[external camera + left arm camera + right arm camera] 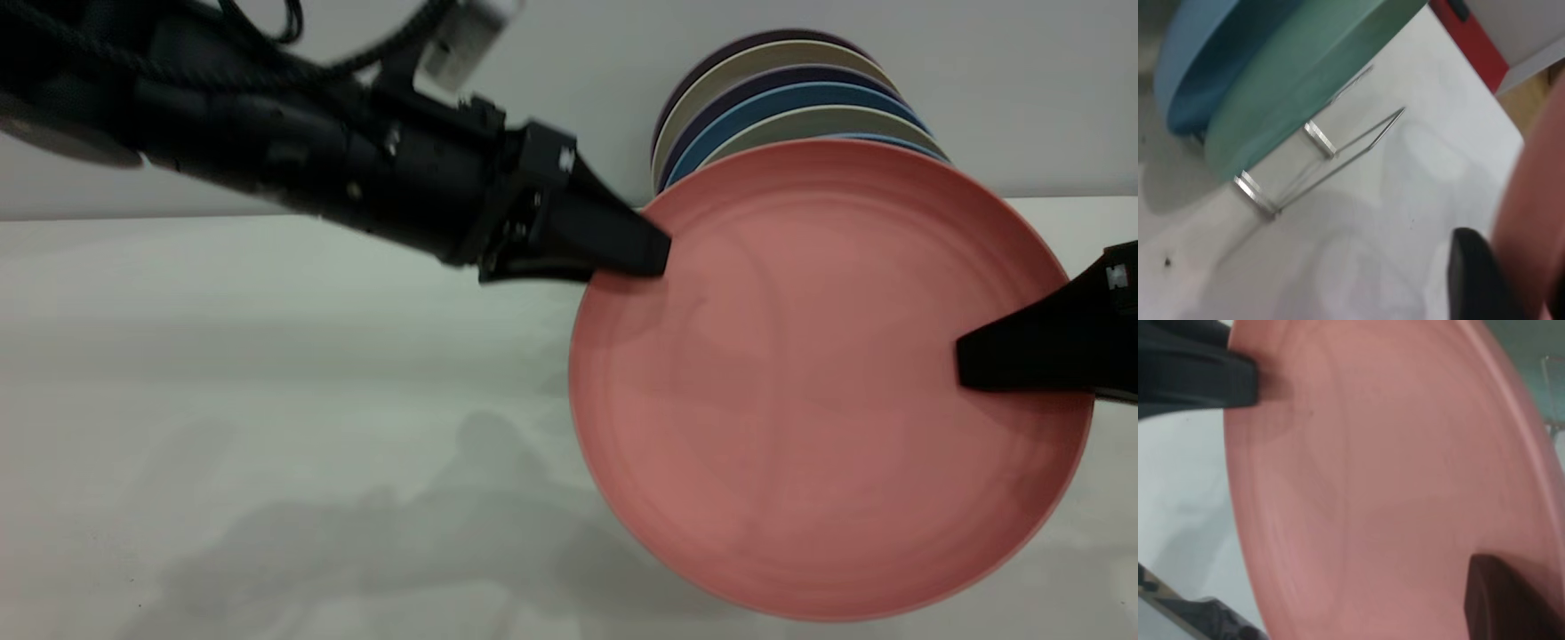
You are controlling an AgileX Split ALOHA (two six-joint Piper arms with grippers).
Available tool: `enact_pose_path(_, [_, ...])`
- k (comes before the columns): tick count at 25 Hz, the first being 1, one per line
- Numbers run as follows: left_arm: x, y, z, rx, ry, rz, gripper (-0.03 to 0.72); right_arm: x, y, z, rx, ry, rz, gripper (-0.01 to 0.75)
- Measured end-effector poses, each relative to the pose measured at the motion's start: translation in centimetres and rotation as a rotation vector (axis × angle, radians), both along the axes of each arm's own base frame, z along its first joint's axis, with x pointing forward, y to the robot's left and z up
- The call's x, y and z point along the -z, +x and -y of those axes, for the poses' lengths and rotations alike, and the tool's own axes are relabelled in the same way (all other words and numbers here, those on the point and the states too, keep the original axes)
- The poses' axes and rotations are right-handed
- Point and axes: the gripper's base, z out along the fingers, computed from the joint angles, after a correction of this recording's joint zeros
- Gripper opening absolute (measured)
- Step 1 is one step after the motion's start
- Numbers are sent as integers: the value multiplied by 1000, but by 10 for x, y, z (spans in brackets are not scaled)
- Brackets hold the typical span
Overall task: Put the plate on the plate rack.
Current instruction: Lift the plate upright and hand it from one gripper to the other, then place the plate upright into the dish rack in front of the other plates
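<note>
A round, matte pink plate [827, 382] fills the exterior view's right half, upright above the pale tabletop [267, 400]. The right hand clamps its rim and the left hand [653, 253] is letting go. Behind it, thin wire rack [1331, 150] holds coloured plates [782, 98].
</note>
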Motion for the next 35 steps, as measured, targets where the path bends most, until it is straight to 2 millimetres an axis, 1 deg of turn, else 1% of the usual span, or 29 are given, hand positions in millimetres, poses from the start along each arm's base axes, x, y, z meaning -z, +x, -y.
enact_pose_path(2, [-10, 0, -1, -3, -11, 27, 400, -2, 5, 1, -1, -23, 22, 67])
enact_pose_path(3, [-16, 0, -2, -5, -16, 41, 424, -5, 10, 2, -1, -38, 42, 67])
enact_pose_path(4, [-21, -1, -2, -6, -18, 56, 446, -7, 14, 3, -3, -53, 61, 67])
enact_pose_path(6, [-30, -3, -4, -5, -12, 79, 467, -13, 24, 7, -6, -107, 104, 67])
enact_pose_path(9, [-40, -5, -8, -11, 50, 125, 474, -18, 36, 12, -47, -227, 154, 67])
enact_pose_path(11, [-45, -5, -12, -25, 94, 146, 473, -21, 41, 14, -102, -297, 185, 66])
enact_pose_path(15, [-55, -6, -17, -46, 110, 170, 473, -31, 50, 17, -222, -419, 261, 66])
enact_pose_path(18, [-64, -3, -27, -78, 102, 187, 473, -44, 54, 21, -290, -530, 329, 66])
enact_pose_path(21, [-68, 2, -38, -118, 100, 193, 473, -60, 56, 24, -321, -615, 393, 66])
enact_pose_path(24, [-69, 5, -46, -144, 100, 195, 473, -75, 57, 25, -323, -654, 453, 66])
enact_pose_path(26, [-70, 6, -47, -147, 100, 196, 473, -84, 58, 25, -325, -671, 485, 66])
enact_pose_path(28, [-71, 6, -47, -148, 99, 197, 473, -89, 57, 23, -340, -697, 512, 66])
enact_pose_path(30, [-71, 6, -47, -149, 99, 198, 473, -92, 55, 15, -382, -742, 549, 66])
enact_pose_path(35, [-71, 7, -50, -160, 103, 199, 473, -95, 53, -10, -468, -856, 645, 66])
